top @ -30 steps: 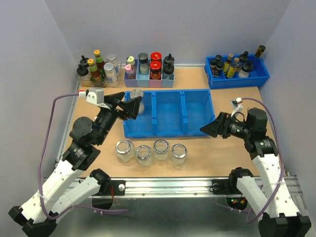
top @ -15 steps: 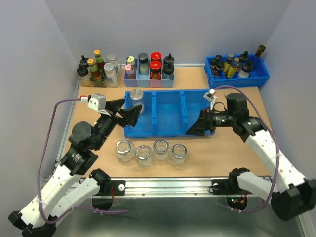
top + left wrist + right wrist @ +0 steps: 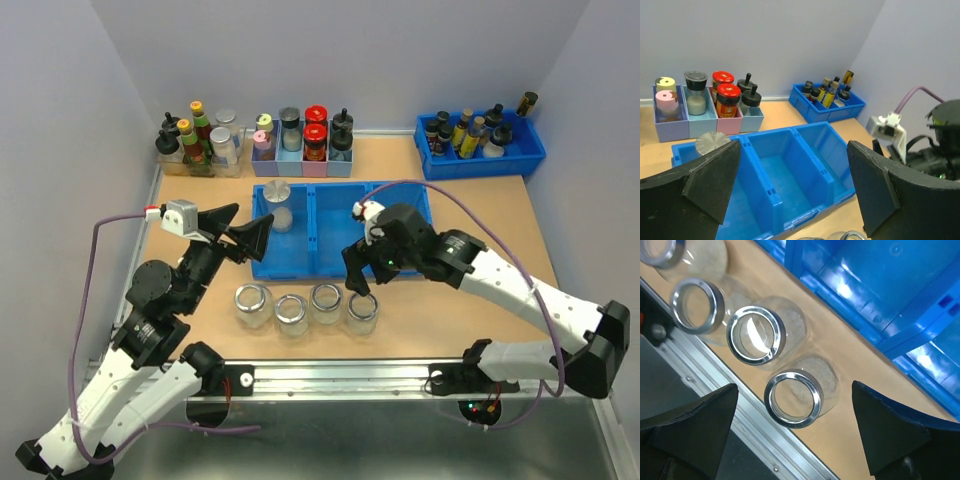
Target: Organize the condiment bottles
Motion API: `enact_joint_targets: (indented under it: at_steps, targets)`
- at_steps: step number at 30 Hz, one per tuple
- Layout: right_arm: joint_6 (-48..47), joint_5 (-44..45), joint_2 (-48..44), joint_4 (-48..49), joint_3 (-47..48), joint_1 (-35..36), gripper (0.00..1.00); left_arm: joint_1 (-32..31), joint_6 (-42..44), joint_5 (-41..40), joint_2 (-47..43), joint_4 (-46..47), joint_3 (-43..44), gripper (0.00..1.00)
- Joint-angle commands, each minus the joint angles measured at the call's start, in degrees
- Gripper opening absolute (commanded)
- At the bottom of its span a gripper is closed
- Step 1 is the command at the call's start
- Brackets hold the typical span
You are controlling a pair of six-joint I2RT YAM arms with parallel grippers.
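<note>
Right gripper [image 3: 357, 277] swung in, now wide open over the rightmost jar [image 3: 362, 307] in front of the tray [image 3: 300, 268]. Left gripper [image 3: 240, 228], open too, backed off the lidded jar [image 3: 278, 197] in the tray's left bin, so a second pickup looks next.

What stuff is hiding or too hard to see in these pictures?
- Left wrist view: the lidded clear glass jar shows only its top; the left hand covers the glass.
- Left wrist view: the open silver-rimmed glass jars are cut off by the bottom edge.
- Right wrist view: the farthest open jar is cut by the top-left corner.
- Top view: the dark bottles' labels are too small to read.
</note>
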Motion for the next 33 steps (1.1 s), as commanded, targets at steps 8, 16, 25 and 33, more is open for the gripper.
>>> enact_joint_targets:
  at_steps: [8, 16, 25, 33]
  targets:
    - [0.5, 14.0, -3.4, -2.8, -1.6, 8.0, 1.0, -0.1, 1.9, -3.1, -1.4, 1.3, -1.3, 0.99]
    - [2.1, 17.7, -0.2, -2.7, -3.6, 11.2, 1.0, -0.1, 2.1, -3.6, 0.0, 2.0, -1.3, 0.99]
    - [3.2, 18.1, 3.2, -3.6, -5.4, 13.7, 1.0, -0.1, 2.3, -4.5, -0.8, 2.0, -1.9, 0.99]
    - [3.7, 16.3, 6.5, -3.3, -6.1, 13.9, 1.0, -0.1, 2.2, -5.0, -1.4, 1.9, -2.5, 0.99]
